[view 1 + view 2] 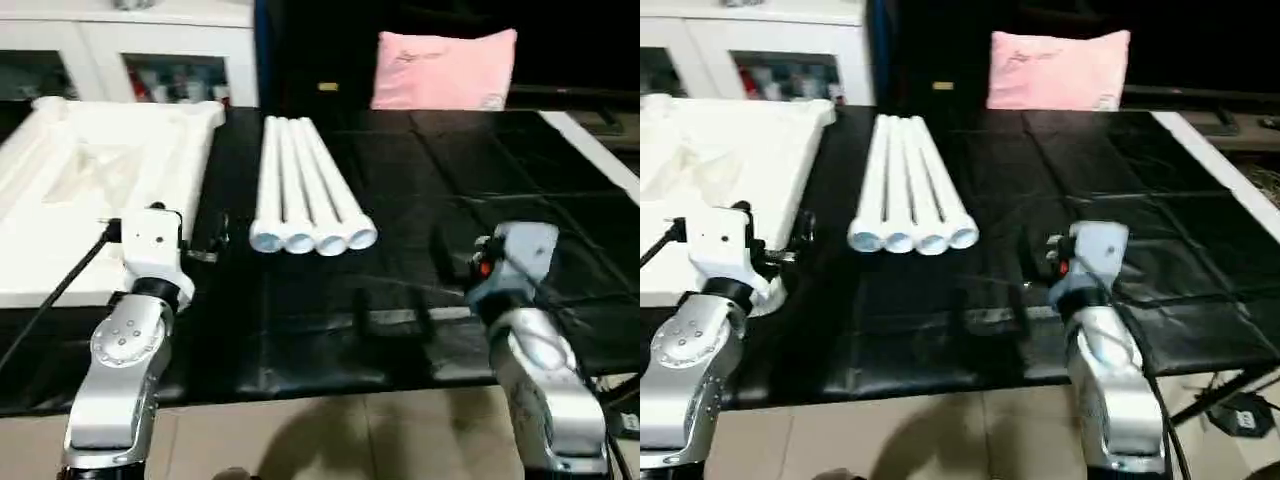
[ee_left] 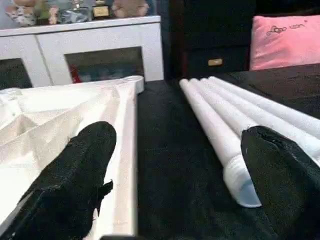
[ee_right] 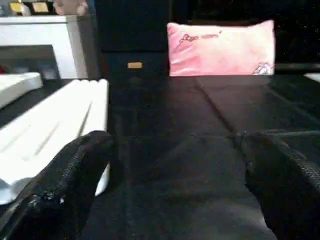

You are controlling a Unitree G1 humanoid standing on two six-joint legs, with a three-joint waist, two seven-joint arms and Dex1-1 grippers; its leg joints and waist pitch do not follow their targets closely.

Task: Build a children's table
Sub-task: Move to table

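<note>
Head view: four long white tapered plastic tube legs lie bundled on the black desk, long axis away from robot, beside white ribbed tabletop; left wrist view: left gripper nearer, fingers spread; right wrist view: right gripper fingers spread, empty.

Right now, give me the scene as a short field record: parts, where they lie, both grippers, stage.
surface: black mat over the work table
tabletop: white tabletop lying ribbed side up at the robot's left
legs: four white legs side by side on the mat, right of the tabletop, open ends toward the robot
left gripper: left gripper open, empty, between tabletop edge and legs
right gripper: right gripper open, empty, over bare mat right of the legs
background: pink pillow, white cabinet
stage: no leg fitted yet
</note>
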